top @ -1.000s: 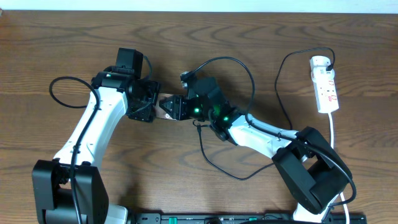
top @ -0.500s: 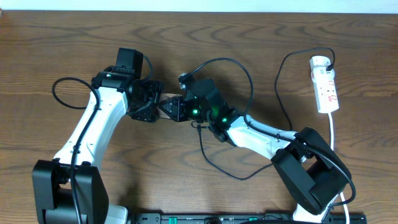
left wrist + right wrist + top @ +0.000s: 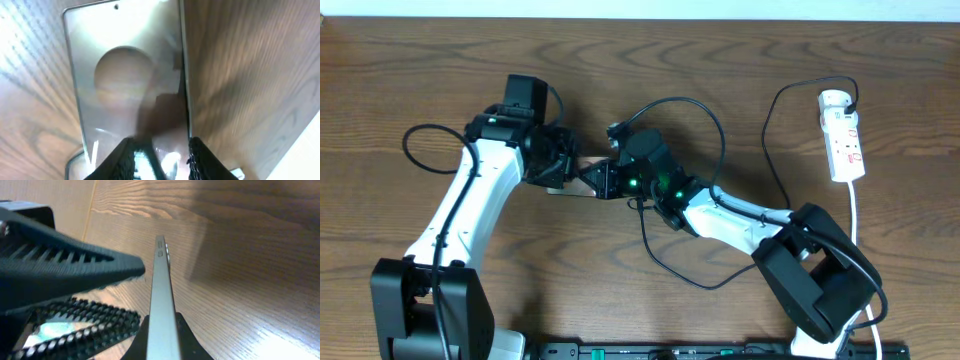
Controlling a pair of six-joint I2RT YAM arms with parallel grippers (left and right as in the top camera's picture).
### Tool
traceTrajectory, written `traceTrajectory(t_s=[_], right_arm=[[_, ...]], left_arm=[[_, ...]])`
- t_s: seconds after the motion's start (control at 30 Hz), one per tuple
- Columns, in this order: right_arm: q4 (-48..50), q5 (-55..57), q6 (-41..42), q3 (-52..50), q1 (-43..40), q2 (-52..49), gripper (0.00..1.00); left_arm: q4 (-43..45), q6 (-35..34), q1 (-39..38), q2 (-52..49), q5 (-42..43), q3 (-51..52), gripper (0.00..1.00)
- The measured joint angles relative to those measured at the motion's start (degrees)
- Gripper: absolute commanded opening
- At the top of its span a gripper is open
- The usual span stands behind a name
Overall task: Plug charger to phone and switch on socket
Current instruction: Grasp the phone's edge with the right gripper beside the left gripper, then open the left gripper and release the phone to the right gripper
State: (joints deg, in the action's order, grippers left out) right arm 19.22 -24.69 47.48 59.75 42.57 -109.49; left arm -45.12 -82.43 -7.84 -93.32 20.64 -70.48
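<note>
While the left claw [image 3: 160, 155] faces it, the right claw [image 3: 160, 327] clamps the phone [image 3: 159, 280].

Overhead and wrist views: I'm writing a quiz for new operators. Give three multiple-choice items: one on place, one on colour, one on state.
1. In the overhead view, the socket lies: A far right; B far left; C centre.
2. Its cord is: A black; B white; C red.
3. The right tool is: A wide open; B shut on the phone; C shut, empty.
Key: A, it sits by the picture's right edge; B, the cord shows white; B, it pinches the phone's thin edge.
</note>
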Motion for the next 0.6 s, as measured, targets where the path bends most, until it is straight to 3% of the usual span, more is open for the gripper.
traceTrajectory(t_s=[0.13, 0.3, 0.43, 0.6], right_arm=[[0.31, 0.09, 0.00, 0.00, -0.59, -0.02, 0.01], [0.33, 0.09, 0.55, 0.00, -4.20, -0.02, 0.01], [0.33, 0.42, 2.95, 0.00, -9.62, 0.11, 0.01], [2.71, 1.22, 8.44, 0.00, -14.80, 1.57, 0.01]], left_arm=[[-0.09, -0.02, -0.39, 0.00, 0.44, -0.02, 0.31], [-0.04, 3.34, -0.42, 0.00, 0.55, -0.02, 0.57], [3.65, 12.00, 0.35, 0.00, 3.78, -0.02, 0.57], [15.72, 24.57, 2.67, 0.00, 14.25, -0.11, 0.59]])
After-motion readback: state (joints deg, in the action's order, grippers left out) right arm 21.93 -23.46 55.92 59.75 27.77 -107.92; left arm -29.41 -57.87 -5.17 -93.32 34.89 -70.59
